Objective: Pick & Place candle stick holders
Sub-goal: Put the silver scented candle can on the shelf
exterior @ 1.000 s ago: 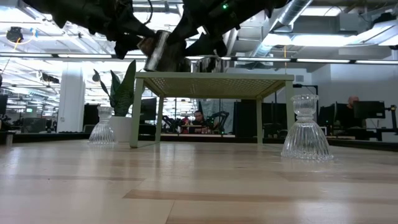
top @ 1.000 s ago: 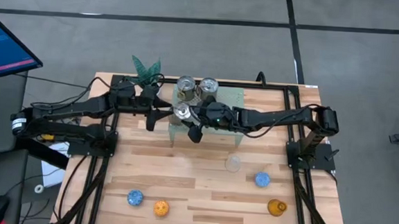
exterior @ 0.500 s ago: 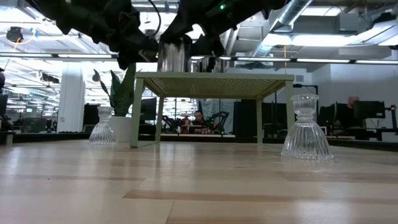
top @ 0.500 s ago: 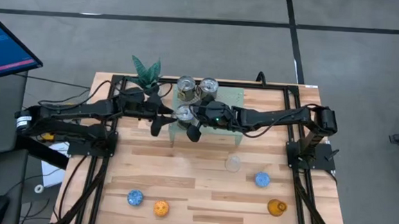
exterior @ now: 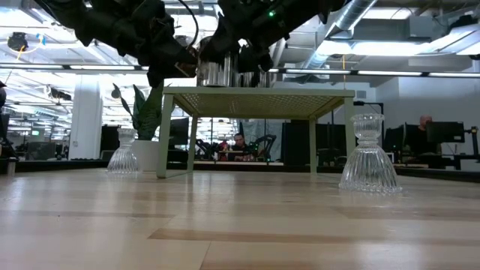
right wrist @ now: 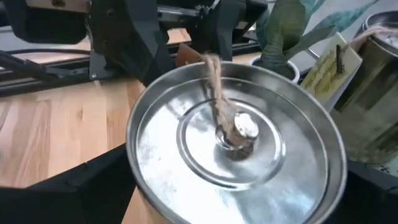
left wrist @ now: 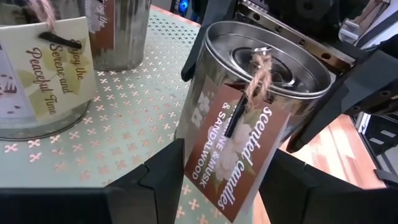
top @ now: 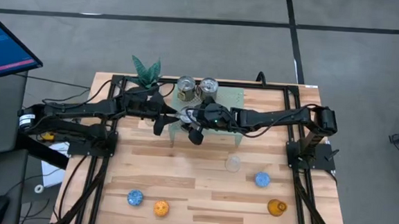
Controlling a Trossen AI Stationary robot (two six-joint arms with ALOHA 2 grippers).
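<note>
Both arms meet over the pale green stand (top: 229,98) at the far side of the table (top: 201,195), w/ a shiny silver tin (left wrist: 249,99) between them. Tin is a smooth metal cylinder w/ a ridged round lid and a small knob in the centre; twine is tied to the knob and a brown card tag (left wrist: 245,152) reading "Scented candles" hangs down its side. It stands upright on the stand's near-left corner, seen from above at (top: 185,114).

Left gripper (left wrist: 214,171) has its two dark fingers spread either side of the tin's lower wall; can't tell if they press it or sit just off it. Right gripper (top: 193,123) comes in from the other side, fingers round the same tin under the lid rim (right wrist: 236,140); can't tell its grip either.

Stand top is flat metal punched w/ small cross-shaped holes, on thin legs (exterior: 259,93). Two more silver tins (top: 185,87) (top: 208,88) sit side by side at its far edge, one w/ a cream tag.

On the bare wood slats: a clear ribbed glass holder (exterior: 370,156), bell-shaped base, nr the middle-right; a 2nd clear one (exterior: 124,154) by the leafy plant (top: 146,70) at far left. Near edge: blue holder (top: 135,198) near an orange one (top: 160,208); another blue one (top: 262,179) and an amber glass one (top: 275,208) to the right, apart.
</note>
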